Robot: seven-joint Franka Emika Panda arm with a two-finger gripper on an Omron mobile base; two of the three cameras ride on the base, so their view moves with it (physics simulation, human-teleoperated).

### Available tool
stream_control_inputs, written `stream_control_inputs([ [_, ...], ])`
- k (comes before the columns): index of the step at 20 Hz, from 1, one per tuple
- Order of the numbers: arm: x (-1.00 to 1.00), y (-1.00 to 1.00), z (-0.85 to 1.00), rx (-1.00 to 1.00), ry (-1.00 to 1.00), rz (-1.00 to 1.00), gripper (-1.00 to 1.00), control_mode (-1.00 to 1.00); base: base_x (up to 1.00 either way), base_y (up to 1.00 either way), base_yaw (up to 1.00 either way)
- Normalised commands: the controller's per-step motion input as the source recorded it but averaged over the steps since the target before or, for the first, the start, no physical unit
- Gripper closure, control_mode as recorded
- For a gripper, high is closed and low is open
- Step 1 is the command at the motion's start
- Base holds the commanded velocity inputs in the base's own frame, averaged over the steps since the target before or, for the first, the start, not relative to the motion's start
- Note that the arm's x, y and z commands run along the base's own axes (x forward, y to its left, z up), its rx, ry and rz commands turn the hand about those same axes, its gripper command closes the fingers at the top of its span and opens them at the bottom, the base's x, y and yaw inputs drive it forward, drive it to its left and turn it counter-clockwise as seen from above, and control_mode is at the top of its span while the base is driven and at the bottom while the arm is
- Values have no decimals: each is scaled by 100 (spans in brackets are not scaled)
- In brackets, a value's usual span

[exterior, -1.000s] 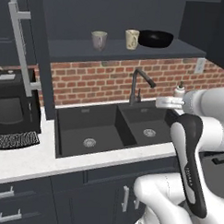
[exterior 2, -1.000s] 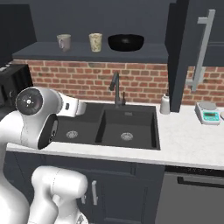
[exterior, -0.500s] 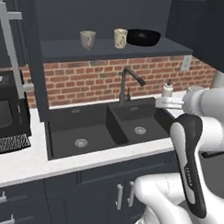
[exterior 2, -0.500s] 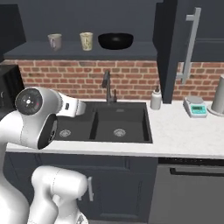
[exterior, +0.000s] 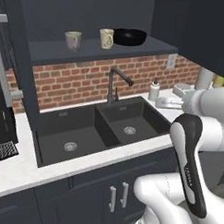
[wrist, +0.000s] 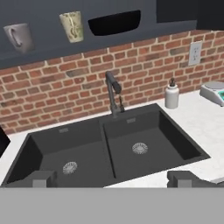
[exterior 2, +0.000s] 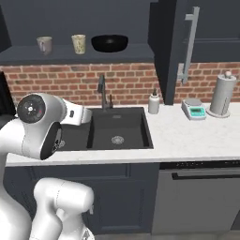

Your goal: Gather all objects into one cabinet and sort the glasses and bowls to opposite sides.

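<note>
A grey mug (exterior: pixel 73 39), a beige mug (exterior: pixel 106 38) and a wide black bowl (exterior: pixel 129 37) stand in a row on a dark open shelf (exterior: pixel 89 50) above the sink. The right base view shows the same grey mug (exterior 2: pixel 44 44), beige mug (exterior 2: pixel 78 43) and bowl (exterior 2: pixel 109 43). To their right hangs the dark cabinet (exterior 2: pixel 206 28), its tall door (exterior 2: pixel 166 47) carrying a silver bar handle (exterior 2: pixel 190 44). My gripper (wrist: pixel 113 179) is open and holds nothing. It hovers low in front of the sink, well below the mugs (wrist: pixel 72 26) and bowl (wrist: pixel 114 22).
A black double sink (exterior: pixel 99 127) with a dark faucet (exterior: pixel 116 84) lies in the white counter (exterior 2: pixel 187 140). A soap bottle (exterior 2: pixel 153 103), a small scale (exterior 2: pixel 193 108) and a paper towel roll (exterior 2: pixel 220 96) stand to the right. A dishwasher front (exterior 2: pixel 201 197) sits below.
Both base views have shifted, so the base has driven to the right; sink and shelf now sit further left in frame. The gripper stays open, and the mugs and bowl have not moved.
</note>
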Motion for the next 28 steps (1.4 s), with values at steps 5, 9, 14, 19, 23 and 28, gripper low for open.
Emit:
stream_control_inputs([
  [5, 0, 0, 0, 0, 0, 0, -100, 100, -26, -9, -38],
  [9, 0, 0, 0, 0, 0, 0, -100, 100, -15, -1, -41],
  [14, 0, 0, 0, 0, 0, 0, -100, 100, -13, -2, -45],
  [19, 0, 0, 0, 0, 0, 0, -100, 100, -23, 0, -39],
  [23, 0, 0, 0, 0, 0, 0, -100, 100, -22, 0, -38],
  [28, 0, 0, 0, 0, 0, 0, -100, 100, -25, 0, -38],
])
